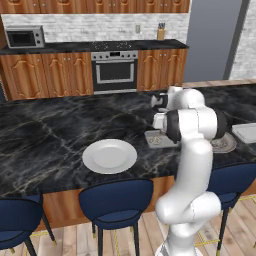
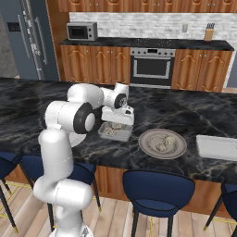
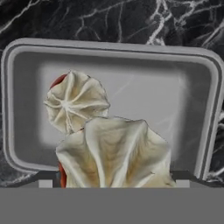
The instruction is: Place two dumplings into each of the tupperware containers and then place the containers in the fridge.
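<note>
In the hand view my gripper (image 3: 114,178) is shut on a dumpling (image 3: 114,153), held just above a tupperware container (image 3: 199,109). A second dumpling (image 3: 76,103) lies inside that container at its left. In the base views the gripper (image 2: 116,120) points down over this container (image 2: 114,132) (image 1: 152,140) on the black counter. A grey plate (image 2: 178,144) (image 1: 226,145) to its right carries more dumplings (image 2: 163,142). The other container (image 2: 217,147) (image 1: 246,132) sits further right. The fridge (image 2: 28,41) stands at the far left, door shut.
A round white plate (image 1: 109,156) lies on the counter left of the arm. Blue stools (image 1: 116,201) (image 2: 158,187) line the near edge of the counter. Across the room stand the steel oven (image 1: 114,70) and a microwave (image 1: 24,37).
</note>
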{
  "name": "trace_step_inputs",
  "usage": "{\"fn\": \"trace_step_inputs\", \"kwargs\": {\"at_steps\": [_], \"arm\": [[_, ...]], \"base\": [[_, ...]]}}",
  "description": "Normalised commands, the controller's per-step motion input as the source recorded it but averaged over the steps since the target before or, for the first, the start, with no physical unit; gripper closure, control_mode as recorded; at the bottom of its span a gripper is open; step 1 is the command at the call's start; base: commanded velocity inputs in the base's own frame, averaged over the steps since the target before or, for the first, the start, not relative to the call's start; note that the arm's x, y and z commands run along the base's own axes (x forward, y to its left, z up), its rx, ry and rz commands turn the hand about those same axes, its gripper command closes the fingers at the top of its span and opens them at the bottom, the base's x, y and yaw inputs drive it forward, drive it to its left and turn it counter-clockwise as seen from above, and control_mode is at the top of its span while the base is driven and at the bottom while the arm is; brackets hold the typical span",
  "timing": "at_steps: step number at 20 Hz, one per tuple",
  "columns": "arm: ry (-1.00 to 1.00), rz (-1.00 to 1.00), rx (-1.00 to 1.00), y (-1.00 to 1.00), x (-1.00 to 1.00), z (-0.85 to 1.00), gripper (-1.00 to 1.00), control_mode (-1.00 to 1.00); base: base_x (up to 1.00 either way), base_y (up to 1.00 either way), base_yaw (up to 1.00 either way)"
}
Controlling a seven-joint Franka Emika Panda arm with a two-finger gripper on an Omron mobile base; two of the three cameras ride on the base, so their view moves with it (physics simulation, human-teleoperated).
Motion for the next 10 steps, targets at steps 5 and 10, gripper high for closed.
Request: {"fn": "trace_step_inputs", "kwargs": {"at_steps": [5, 10], "arm": [[-0.03, 0.00, 0.00, -0.09, 0.39, -0.53, 1.00, -1.00], [0.00, -0.03, 0.00, -0.25, 0.27, -0.37, 1.00, -1.00]], "base": [[0.00, 0.00, 0.00], [0.00, 0.00, 0.00]]}}
